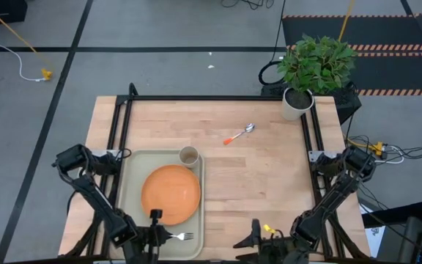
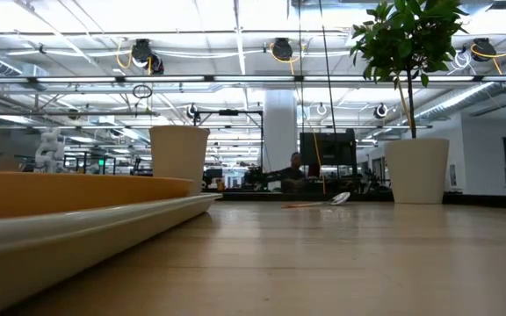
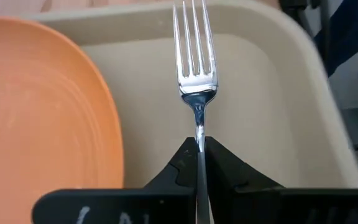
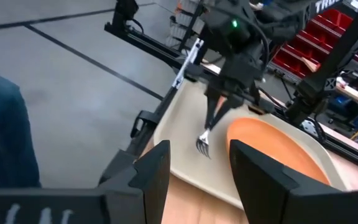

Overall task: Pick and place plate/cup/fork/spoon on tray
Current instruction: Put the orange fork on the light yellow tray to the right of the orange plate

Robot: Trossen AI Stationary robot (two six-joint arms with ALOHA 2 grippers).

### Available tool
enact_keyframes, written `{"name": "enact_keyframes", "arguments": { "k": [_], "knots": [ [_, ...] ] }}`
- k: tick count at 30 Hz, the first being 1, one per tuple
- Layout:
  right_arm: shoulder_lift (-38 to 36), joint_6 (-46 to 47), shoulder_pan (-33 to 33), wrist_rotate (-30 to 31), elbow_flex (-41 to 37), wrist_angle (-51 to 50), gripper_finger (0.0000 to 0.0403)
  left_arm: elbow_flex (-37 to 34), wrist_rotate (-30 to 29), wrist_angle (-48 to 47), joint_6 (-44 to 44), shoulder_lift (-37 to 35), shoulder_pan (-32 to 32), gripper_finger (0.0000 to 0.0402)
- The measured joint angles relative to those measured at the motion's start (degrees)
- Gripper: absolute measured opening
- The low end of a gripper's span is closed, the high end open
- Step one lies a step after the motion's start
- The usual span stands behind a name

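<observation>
my left gripper (image 3: 199, 152) is pinched shut on the fork (image 3: 196, 74) over the tray (image 1: 133, 165) at the plate (image 1: 171, 192)'s 5 o'clock, ready to drop it there, while my right gripper (image 4: 194, 165) waits with fingers apart and the spoon (image 1: 239, 134) sits off at 1 o'clock.

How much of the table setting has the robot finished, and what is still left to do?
The plate and the cup already sit on the tray. The left gripper is shut on the fork, holding it over the tray beside the plate. The spoon still lies on the table, so it looks like the last piece. The right gripper waits open.
</observation>
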Motion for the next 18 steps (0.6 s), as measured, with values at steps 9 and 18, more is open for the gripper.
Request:
{"name": "enact_keyframes", "arguments": {
  "k": [9, 18],
  "knots": [
    [0.00, 0.24, 0.96, 0.12, 0.00, 0.28, 0.0157, -3.82, -0.04, 4.06, 4.07, 0.00, 0.67, 0.0016],
    [0.00, 0.11, 0.97, 0.15, 0.00, 0.26, 0.0157, -3.97, 0.00, 2.67, 4.33, 0.00, 3.44, 0.0040]
  ]
}}
